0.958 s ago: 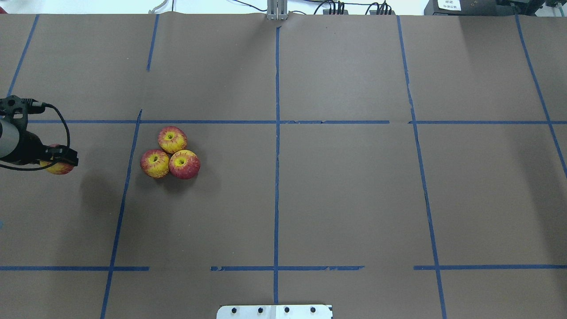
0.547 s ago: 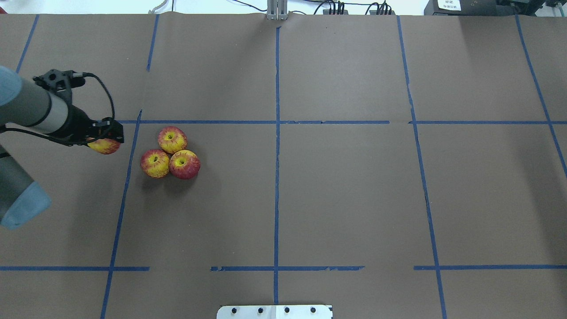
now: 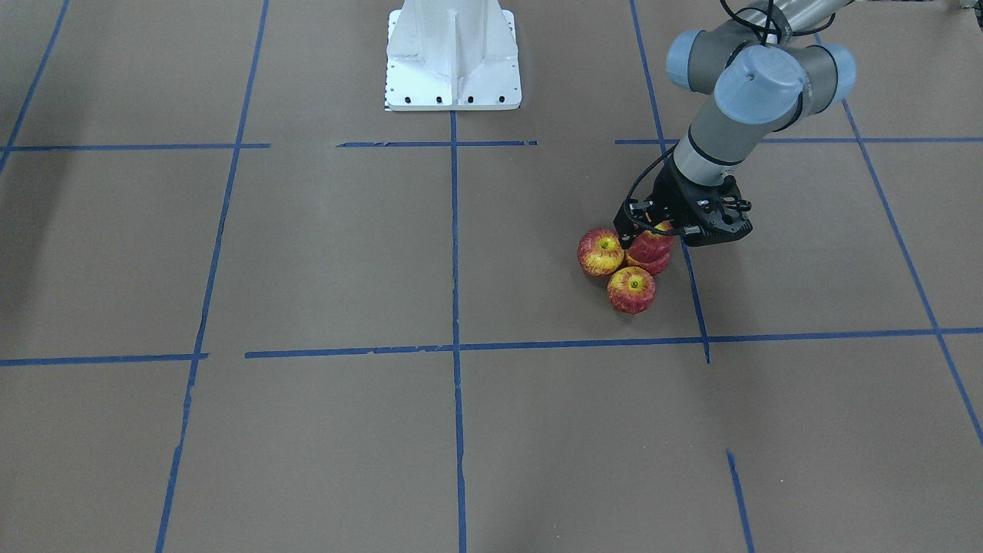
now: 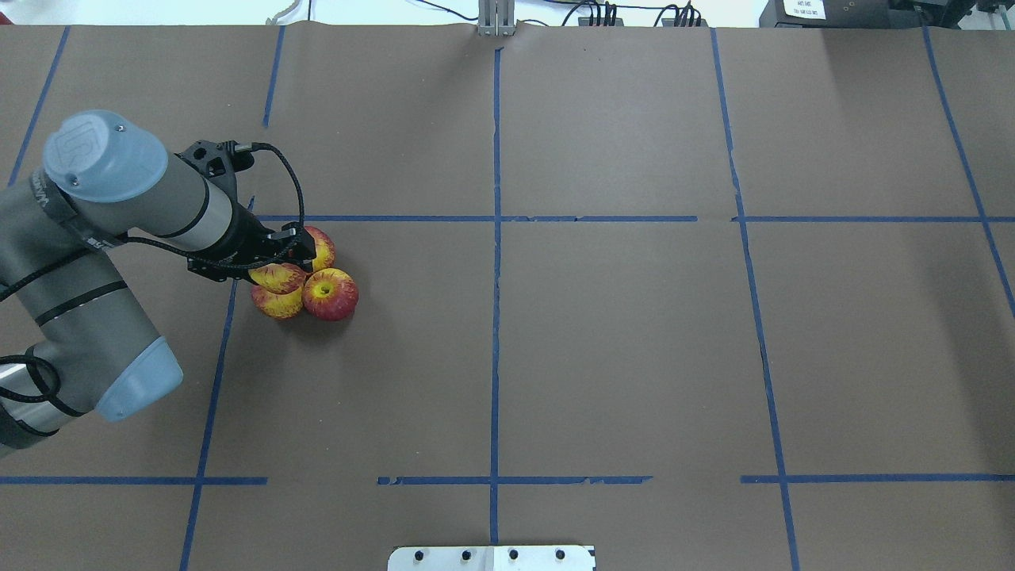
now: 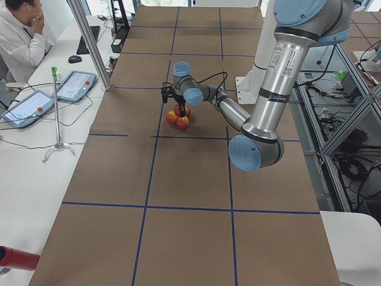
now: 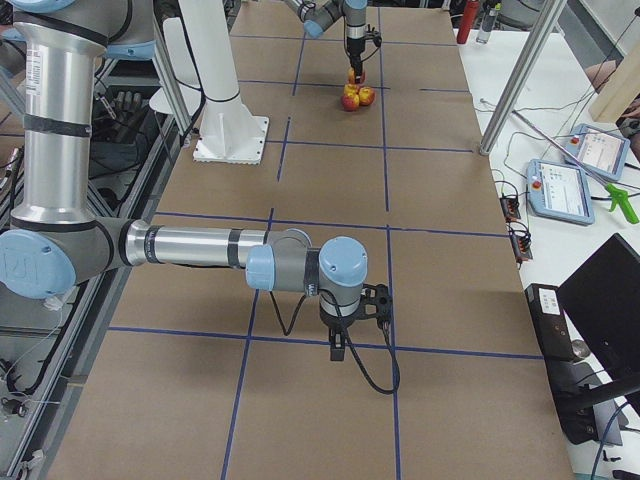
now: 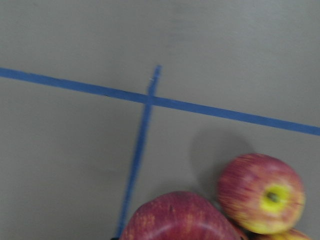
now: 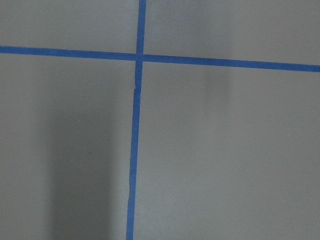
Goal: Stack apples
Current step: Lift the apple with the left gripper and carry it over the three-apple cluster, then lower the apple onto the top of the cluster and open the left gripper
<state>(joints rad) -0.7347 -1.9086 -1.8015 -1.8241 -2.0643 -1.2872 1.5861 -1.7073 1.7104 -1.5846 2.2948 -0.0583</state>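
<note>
Three red-and-yellow apples sit bunched together on the brown paper: one on the right (image 4: 330, 294), one at the far side (image 4: 322, 247) and one on the near left (image 4: 277, 304), the last two partly hidden by my arm. My left gripper (image 4: 275, 266) is shut on a fourth apple (image 4: 279, 279) and holds it just over the bunch, above the near-left apple (image 3: 650, 266). I cannot tell whether they touch. The held apple also shows in the front view (image 3: 651, 244) and in the left wrist view (image 7: 175, 218). My right gripper (image 6: 340, 343) hangs over bare paper far from the apples; it is open.
Blue tape lines (image 4: 496, 238) divide the brown paper into squares. The white robot base plate (image 3: 453, 54) stands at the table's near middle edge. Operator tablets (image 5: 74, 85) and a metal post (image 5: 89, 42) stand beyond the far side of the table.
My left arm has swung from the table's left edge rightward with the apple in its grip, and it now hovers over the three-apple bunch. The three apples have not moved.
</note>
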